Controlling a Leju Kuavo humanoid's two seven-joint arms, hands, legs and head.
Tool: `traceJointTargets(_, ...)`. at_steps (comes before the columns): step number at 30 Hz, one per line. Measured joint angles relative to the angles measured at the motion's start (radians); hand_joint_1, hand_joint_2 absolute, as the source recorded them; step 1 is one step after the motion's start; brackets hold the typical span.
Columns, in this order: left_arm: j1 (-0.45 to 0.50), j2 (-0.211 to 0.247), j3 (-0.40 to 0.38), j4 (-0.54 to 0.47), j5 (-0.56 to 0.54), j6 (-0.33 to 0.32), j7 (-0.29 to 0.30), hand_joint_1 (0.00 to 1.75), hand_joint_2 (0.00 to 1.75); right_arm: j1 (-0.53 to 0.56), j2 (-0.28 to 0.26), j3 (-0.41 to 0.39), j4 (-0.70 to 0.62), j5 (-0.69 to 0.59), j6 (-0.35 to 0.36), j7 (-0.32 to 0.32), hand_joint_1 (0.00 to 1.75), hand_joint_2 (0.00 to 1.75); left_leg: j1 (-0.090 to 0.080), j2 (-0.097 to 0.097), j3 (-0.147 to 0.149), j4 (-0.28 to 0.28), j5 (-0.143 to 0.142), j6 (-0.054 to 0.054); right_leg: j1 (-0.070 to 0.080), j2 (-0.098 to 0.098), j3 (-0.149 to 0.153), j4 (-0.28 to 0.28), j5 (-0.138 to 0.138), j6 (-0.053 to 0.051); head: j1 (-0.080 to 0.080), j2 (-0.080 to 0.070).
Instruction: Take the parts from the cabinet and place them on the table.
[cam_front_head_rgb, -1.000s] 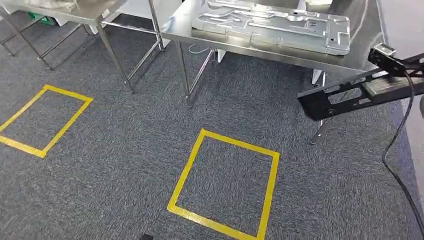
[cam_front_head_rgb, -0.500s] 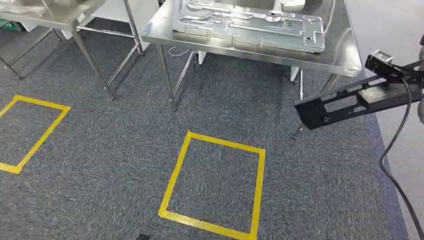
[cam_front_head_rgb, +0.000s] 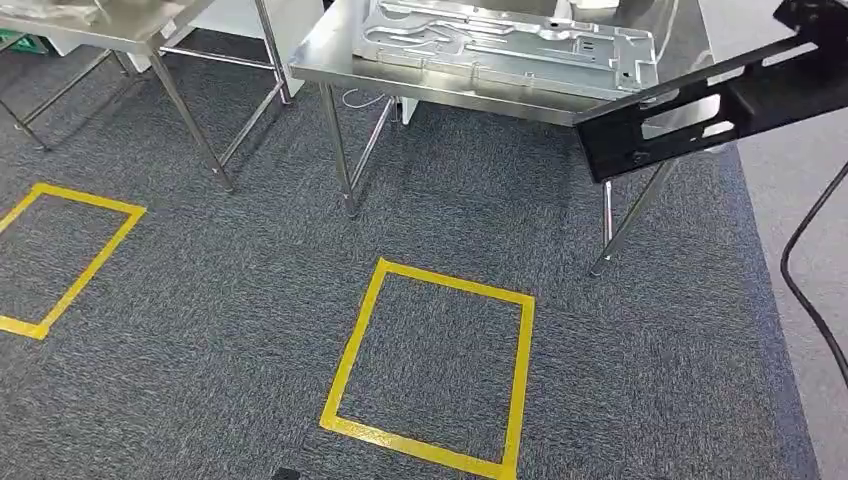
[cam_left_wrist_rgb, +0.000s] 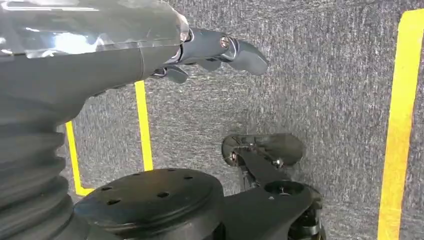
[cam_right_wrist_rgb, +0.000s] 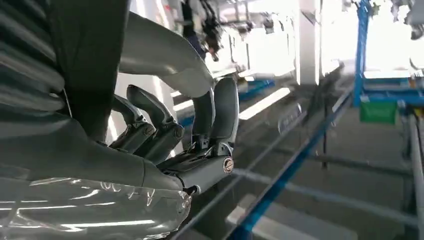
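Observation:
A long black bracket part (cam_front_head_rgb: 700, 110) with cut-outs hangs in the air at the upper right of the head view, in front of the near right corner of the steel table (cam_front_head_rgb: 440, 92). In the right wrist view my right hand (cam_right_wrist_rgb: 190, 130) has its fingers curled round the part's dark slab (cam_right_wrist_rgb: 90, 60), with the pale thumb over it. A large silver stamped metal plate (cam_front_head_rgb: 510, 45) lies flat on the table. My left hand (cam_left_wrist_rgb: 210, 52) hangs over the grey carpet, holding nothing.
Two yellow tape squares (cam_front_head_rgb: 435, 370) (cam_front_head_rgb: 60, 255) mark the grey carpet. A second steel table (cam_front_head_rgb: 130, 20) stands at the far left. The table's thin legs (cam_front_head_rgb: 340, 150) reach the floor. A black cable (cam_front_head_rgb: 810, 280) trails down the right edge.
The whole view shifted slightly sideways. The black part has risen from beside the table leg to table-top height, across the near right corner.

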Motion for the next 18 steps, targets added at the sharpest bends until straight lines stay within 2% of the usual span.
traceJointTargets(3,0.000,0.000,0.000,0.000,0.012,-0.002,0.001,0.00,1.75,0.016,-0.001,0.003,-0.053,-0.029,-0.036,-0.001,1.75,1.75,0.000,0.000,0.000,0.000,0.000,0.000,0.000,0.000,-0.001,0.000,0.000,0.000,0.000,0.000)
traceJointTargets(8,-0.001,0.000,0.001,0.000,0.036,0.005,-0.007,0.00,1.75,0.038,-0.004,0.013,-0.106,-0.036,-0.038,0.006,1.75,1.75,0.000,0.000,0.000,0.000,0.001,-0.001,0.000,0.000,-0.001,0.001,0.000,0.000,0.000,0.000)
traceJointTargets(18,-0.002,0.000,0.014,0.000,0.040,-0.049,0.058,0.00,1.75,0.065,-0.005,0.026,-0.142,-0.036,-0.032,0.026,1.75,1.75,-0.001,0.000,-0.002,0.003,0.000,0.000,-0.002,0.000,-0.002,0.001,0.001,0.002,0.000,0.000)
